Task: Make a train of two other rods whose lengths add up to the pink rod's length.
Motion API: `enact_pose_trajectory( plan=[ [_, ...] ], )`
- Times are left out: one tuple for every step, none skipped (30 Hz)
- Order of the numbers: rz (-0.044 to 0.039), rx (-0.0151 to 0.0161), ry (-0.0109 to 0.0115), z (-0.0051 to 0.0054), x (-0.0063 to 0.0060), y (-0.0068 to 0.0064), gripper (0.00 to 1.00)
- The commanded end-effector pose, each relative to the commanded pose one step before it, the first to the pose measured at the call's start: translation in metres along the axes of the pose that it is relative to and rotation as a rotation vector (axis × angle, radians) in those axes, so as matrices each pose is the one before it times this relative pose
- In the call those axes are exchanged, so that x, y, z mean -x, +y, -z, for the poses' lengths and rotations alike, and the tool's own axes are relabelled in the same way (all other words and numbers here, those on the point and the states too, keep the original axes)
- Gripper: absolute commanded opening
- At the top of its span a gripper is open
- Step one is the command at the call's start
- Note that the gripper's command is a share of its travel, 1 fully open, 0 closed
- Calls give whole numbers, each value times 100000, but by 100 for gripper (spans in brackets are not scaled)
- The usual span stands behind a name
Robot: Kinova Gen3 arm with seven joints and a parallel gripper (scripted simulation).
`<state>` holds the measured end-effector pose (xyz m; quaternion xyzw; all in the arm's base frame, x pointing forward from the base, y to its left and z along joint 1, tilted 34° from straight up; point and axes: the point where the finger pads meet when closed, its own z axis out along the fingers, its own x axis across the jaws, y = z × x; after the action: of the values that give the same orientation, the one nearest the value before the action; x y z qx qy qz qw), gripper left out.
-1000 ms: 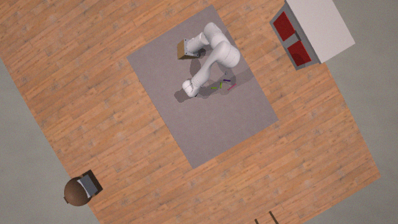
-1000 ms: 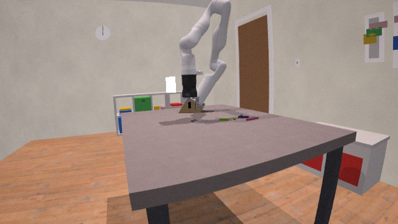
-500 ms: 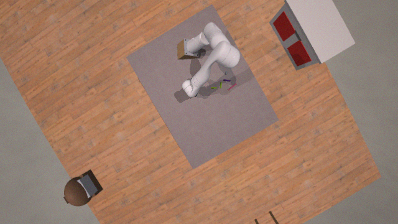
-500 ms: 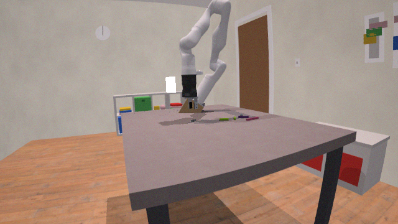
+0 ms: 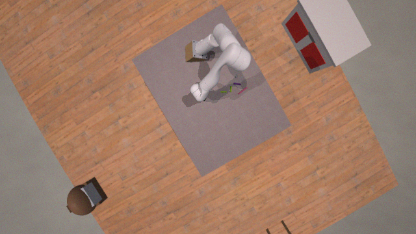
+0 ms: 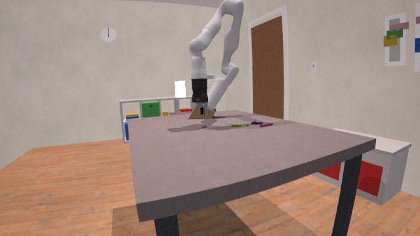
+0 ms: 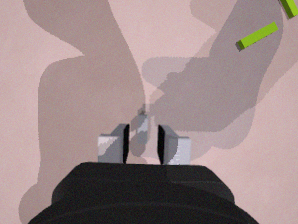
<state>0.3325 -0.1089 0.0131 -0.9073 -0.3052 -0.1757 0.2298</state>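
Shadowed bench (image 5: pixel 201 140) (image 6: pixel 246 147) (image 7: pixel 270 185); small rod, probably grey though shadow muddies it (image 6: pixel 204 126) (image 7: pixel 143 126), lying below half-open, empty jaws (image 6: pixel 203 111); likely light, stiff; pinch mid-length, across long sides

In the exterior view, the gripper's (image 6: pixel 203 113) (image 7: pixel 143 144) fingers appear closer together than a second ago.
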Motion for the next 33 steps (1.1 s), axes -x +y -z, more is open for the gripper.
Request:
enact_pose_trajectory(
  plan=[
    [-11,178,18,60,3,55,54],
    [0,0,0,0,0,0,54],
    [0,0,0,0,0,0,54],
    [0,0,0,0,0,0,54],
    [0,0,0,0,0,0,54],
    [0,0,0,0,0,0,54],
    [0,0,0,0,0,0,54],
    [0,0,0,0,0,0,54],
    [0,0,0,0,0,0,54],
    [0,0,0,-2,0,0,54],
    [0,0,0,-4,0,0,54],
    [0,0,0,0,0,0,54],
    [0,0,0,0,0,0,54],
    [0,0,0,-8,0,0,54],
    [0,0,0,-12,0,0,54],
    [0,0,0,-18,0,0,54],
    [0,0,0,-24,0,0,54],
    [0,0,-1,-31,0,0,54],
    [0,0,-1,-38,0,0,54],
    [0,0,-1,-45,0,0,54],
    [0,0,-1,-53,0,0,54],
    [0,0,-2,-61,0,0,54],
    [0,0,-2,-70,1,0,54],
    [0,0,-3,-78,1,-1,54],
    [0,0,-1,-86,1,0,54],
    [0,0,0,-94,0,0,54],
    [0,0,0,-102,1,0,54],
    [0,0,0,-110,1,0,54],
    [0,0,0,0,0,0,54],
    [0,0,0,0,0,0,54],
    [0,0,-1,-117,1,-1,54],
    [0,0,1,-124,1,0,54],
    [0,0,0,-130,1,0,54]
  ],
)
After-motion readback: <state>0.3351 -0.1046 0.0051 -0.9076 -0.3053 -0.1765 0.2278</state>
